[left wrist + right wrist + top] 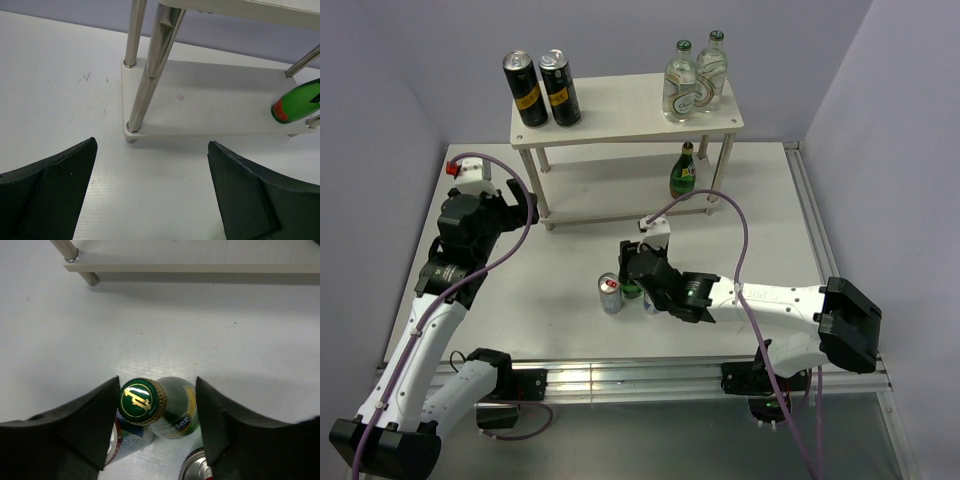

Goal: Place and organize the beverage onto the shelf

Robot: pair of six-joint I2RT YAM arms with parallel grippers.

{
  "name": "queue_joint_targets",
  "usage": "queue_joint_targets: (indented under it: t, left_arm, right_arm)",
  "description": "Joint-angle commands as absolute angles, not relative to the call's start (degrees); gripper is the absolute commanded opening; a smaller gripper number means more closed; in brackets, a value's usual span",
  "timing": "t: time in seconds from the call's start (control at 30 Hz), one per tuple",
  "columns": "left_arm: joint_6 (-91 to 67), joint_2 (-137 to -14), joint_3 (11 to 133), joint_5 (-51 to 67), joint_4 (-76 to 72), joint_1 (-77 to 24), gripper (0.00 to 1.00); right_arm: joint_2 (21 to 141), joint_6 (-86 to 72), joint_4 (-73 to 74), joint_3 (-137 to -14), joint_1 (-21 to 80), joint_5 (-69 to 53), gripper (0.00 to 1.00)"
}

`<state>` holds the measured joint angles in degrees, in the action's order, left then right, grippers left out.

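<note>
The pale off-white two-tier shelf [620, 105] stands at the far middle of the white table [550, 280]. On its top board, two tall black metal cans [526, 90] stand side by side at the left end, and two clear glass bottles [680, 88] stand together at the right end. On the lower board, near the right end, stands a dark green glass bottle [685, 172].

On the table before the shelf, a second dark green glass bottle [137, 401] stands between the fingers of the right gripper [633, 278]. One short silver red-topped can [610, 293] is just to its left. Another such can [651, 303] is just to its right, partly hidden under that gripper. The left gripper [152, 150] hangs near the shelf's front left leg.
</note>
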<state>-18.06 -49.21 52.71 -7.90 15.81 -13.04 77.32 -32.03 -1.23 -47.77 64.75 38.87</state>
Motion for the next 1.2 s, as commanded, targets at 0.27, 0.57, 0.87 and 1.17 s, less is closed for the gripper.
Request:
queue_joint_targets:
  t: [0.27,0.57,0.87,1.17]
  left_arm:
    - [-17.1,-48.0,53.6,-7.9,15.1,-12.7,0.99]
    - [-17.1,-48.0,53.6,-7.6,15.1,-12.7,0.99]
    - [-17.1,-47.7,53.4,-7.9,14.9,-12.7,0.99]
    - [-17.1,-48.4,53.3,-7.9,14.8,-12.7,0.99]
  right_arm:
    - [78.7,-31.9,-3.9,-47.8,65.3,43.3,0.24]
    - [78.5,-26.6,-3.0,-52.0,65.3,46.3,0.0]
    - [78.0,-17.1,-6.7,-60.4,58.0,44.4,0.0]
    - [81.6,-14.3,-9.3,-68.6,45.3,38.0,0.0]
